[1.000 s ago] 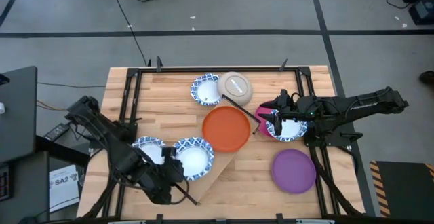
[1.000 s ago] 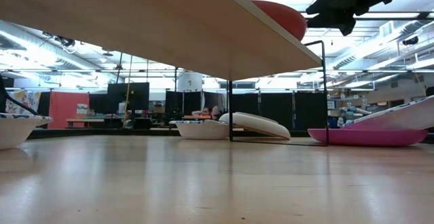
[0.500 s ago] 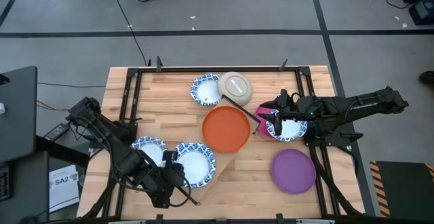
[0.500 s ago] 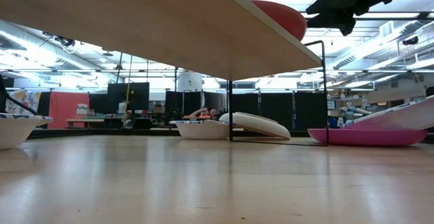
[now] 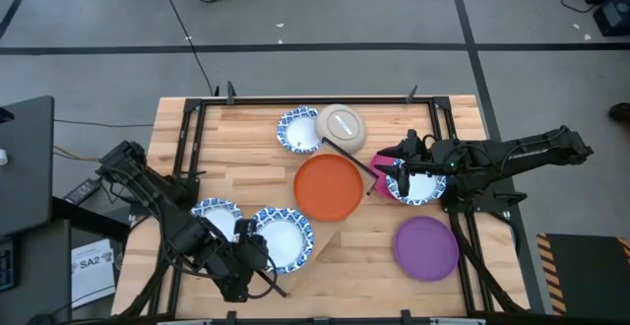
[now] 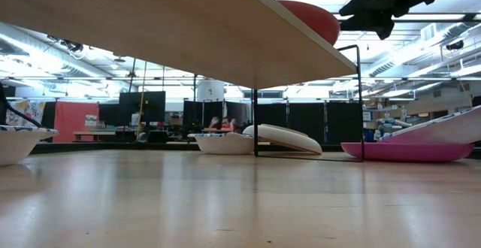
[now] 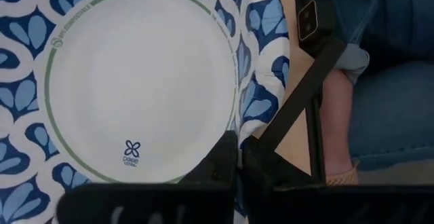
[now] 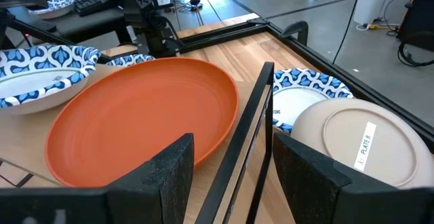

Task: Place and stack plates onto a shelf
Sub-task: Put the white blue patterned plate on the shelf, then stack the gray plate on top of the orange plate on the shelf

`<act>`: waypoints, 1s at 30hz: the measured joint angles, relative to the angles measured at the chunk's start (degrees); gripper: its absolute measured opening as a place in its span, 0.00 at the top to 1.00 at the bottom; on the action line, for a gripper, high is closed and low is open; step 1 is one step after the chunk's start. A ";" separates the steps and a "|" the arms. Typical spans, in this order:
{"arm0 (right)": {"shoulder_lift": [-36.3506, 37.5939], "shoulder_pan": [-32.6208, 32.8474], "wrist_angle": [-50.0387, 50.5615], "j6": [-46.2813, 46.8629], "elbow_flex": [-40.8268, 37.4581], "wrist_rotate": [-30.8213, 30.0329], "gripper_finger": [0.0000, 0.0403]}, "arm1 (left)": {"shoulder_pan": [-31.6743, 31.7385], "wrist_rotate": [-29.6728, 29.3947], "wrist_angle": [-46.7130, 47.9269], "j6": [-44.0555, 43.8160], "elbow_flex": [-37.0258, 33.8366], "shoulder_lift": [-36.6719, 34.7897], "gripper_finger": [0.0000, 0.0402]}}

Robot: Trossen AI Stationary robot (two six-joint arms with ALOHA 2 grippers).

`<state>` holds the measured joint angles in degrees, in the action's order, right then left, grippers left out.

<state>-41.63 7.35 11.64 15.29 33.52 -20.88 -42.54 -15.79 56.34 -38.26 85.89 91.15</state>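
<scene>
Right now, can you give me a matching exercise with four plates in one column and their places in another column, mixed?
Plates:
1. orange plate
2. beige plate
3. purple plate
4. magenta plate

Places:
A. upside down at the table's far edge
B. under a blue-rimmed plate, below the right gripper
C. on the shelf
D. alone, near the right corner

Pairs: 1-C, 2-A, 3-D, 4-B

Eight plates are counted. Four are white with blue patterned rims: one (image 5: 296, 130) at twelve o'clock, two (image 5: 216, 217) (image 5: 281, 237) at eight o'clock, one (image 5: 417, 184) at three o'clock. One orange plate (image 5: 329, 186), one beige plate (image 5: 342, 126), one magenta plate (image 5: 386, 160) and one purple plate (image 5: 426, 247) are seen. One shelf (image 6: 173, 34) and two arms are counted.
</scene>
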 joint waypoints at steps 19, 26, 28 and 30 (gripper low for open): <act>0.00 0.00 0.00 0.00 0.00 -0.02 0.49 | 0.00 0.02 -0.34 -1.28 0.00 0.00 0.57; 0.00 0.00 0.00 0.00 0.00 0.00 0.49 | 0.00 -0.03 -3.14 0.62 0.00 0.00 0.53; 0.00 0.02 0.00 0.00 0.00 -0.02 0.49 | -0.02 -0.02 -3.50 1.12 0.00 0.00 0.53; 0.00 0.00 0.02 0.00 0.00 0.00 0.49 | 0.00 -0.08 -3.81 1.18 0.00 -0.02 0.53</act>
<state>-41.63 7.35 11.66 15.29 33.52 -20.88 -42.54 -15.87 52.52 -37.08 85.89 91.13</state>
